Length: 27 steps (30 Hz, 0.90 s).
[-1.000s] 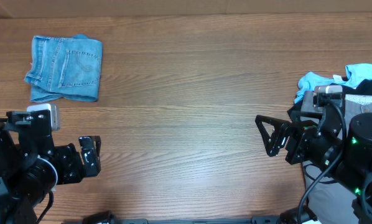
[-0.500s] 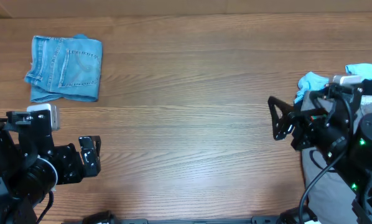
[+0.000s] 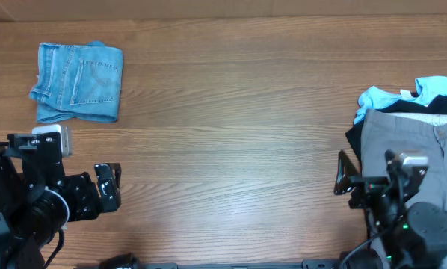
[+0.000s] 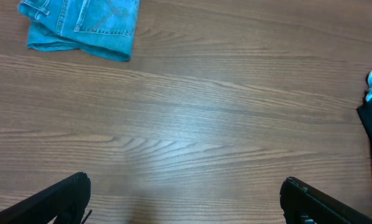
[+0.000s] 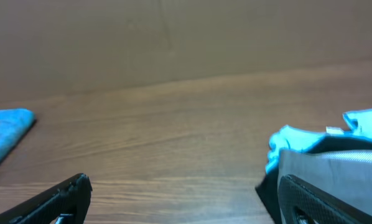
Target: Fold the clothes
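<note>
The light-blue denim jeans (image 3: 78,82) lie folded in a compact rectangle at the table's far left, back pocket up. They also show in the left wrist view (image 4: 80,25) and the right wrist view (image 5: 5,134). A pile of clothes lies at the right edge: a grey garment (image 3: 410,134) on top, a sky-blue one (image 3: 377,97) behind it and a black one (image 3: 354,138) under it. My left gripper (image 3: 110,187) is open and empty near the front left. My right gripper (image 3: 344,179) is open and empty, just left of the pile's front part.
The wooden table (image 3: 231,127) runs between the jeans and the pile. The sky-blue garment (image 5: 298,140) and grey garment (image 5: 341,165) lie close to my right finger in the right wrist view. A brown wall (image 5: 173,37) stands behind the table.
My right arm has drawn back toward the front right edge, uncovering the grey garment. The left arm and the jeans have not moved.
</note>
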Each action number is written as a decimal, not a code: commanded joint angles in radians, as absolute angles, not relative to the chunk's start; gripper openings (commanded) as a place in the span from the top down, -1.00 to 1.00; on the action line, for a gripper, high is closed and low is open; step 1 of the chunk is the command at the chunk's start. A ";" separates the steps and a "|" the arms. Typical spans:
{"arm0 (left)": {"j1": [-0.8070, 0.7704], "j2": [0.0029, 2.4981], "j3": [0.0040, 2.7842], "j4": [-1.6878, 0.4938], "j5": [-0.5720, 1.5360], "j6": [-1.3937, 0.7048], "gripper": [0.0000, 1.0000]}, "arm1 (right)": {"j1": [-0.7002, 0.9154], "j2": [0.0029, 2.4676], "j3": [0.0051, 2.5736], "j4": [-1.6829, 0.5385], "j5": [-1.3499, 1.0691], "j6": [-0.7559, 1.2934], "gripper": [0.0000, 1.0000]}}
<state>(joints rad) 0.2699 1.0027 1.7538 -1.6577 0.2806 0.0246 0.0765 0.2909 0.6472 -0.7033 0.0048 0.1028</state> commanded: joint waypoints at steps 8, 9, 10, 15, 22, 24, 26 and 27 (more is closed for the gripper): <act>0.267 1.000 1.751 -1.657 0.281 0.007 -1.00 | 0.055 0.088 0.265 -0.474 -0.049 0.187 -1.00; 0.267 1.000 1.751 -1.656 0.281 0.007 -1.00 | 0.055 0.073 0.234 -0.441 -0.061 0.187 -1.00; 0.267 1.000 1.751 -1.657 0.281 0.007 -1.00 | 0.055 0.056 0.202 -0.410 -0.066 0.187 -1.00; 0.267 1.000 1.751 -1.656 0.281 0.007 -1.00 | 0.055 0.001 0.097 -0.301 -0.084 0.187 -1.00; 0.267 1.000 1.751 -1.657 0.281 0.007 -1.00 | 0.055 0.003 0.064 -0.207 -0.088 0.187 -1.00; 0.267 1.000 1.751 -1.657 0.281 0.007 -1.00 | 0.055 0.003 0.064 -0.207 -0.088 0.187 -1.00; 0.267 1.000 1.751 -1.656 0.281 0.007 -1.00 | 0.055 0.003 0.064 -0.207 -0.088 0.187 -1.00; 0.267 1.000 1.751 -1.657 0.281 0.007 -1.00 | 0.055 0.003 0.064 -0.207 -0.088 0.187 -1.00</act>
<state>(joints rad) 0.2699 1.0023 1.7538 -1.6573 0.2806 0.0246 0.0593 0.0154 0.0719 -0.2161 -0.0811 0.1829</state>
